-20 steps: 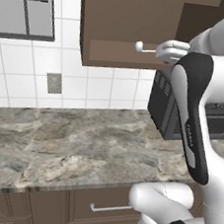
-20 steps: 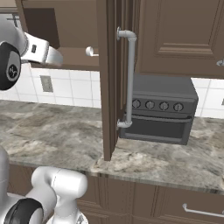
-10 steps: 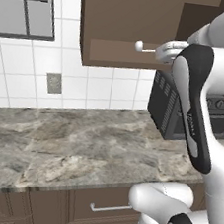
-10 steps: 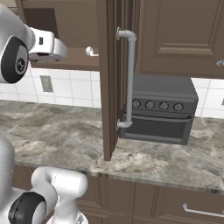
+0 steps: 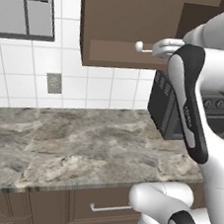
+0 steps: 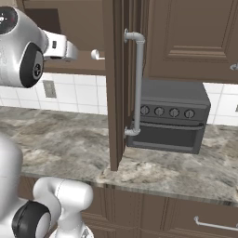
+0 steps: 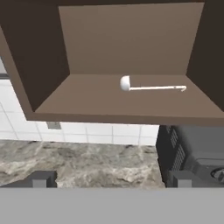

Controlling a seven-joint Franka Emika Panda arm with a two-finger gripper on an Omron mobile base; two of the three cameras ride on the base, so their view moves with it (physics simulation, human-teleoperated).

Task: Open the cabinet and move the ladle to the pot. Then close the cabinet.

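Jaws: fully spread, holding nothing, below and short of the ladle (image 7: 153, 87), which lies flat on the open cabinet (image 7: 131, 39) shelf, bowl away from the door (image 6: 117, 88). Risks: a low approach strikes the shelf lip; the thin handle may roll from the fingertips (image 7: 41, 178).

one cabinet (image 7: 109, 98) stands open, with one door (image 6: 116, 93) swung out carrying one long silver bar handle (image 6: 137, 83). one ladle (image 7: 151, 86) lies on its shelf, bowl toward nine o'clock in the hand view. one dark toaster oven (image 6: 172, 118) sits on one marble counter (image 5: 69, 148), showing four knobs in a row in the right base view. one wall outlet (image 5: 54, 82) is on the tiles. one window (image 5: 24, 9) sits at ten o'clock in the left base view. two short drawer handles (image 5: 107, 208) show there below the counter, one cut by the edge at seven o'clock.
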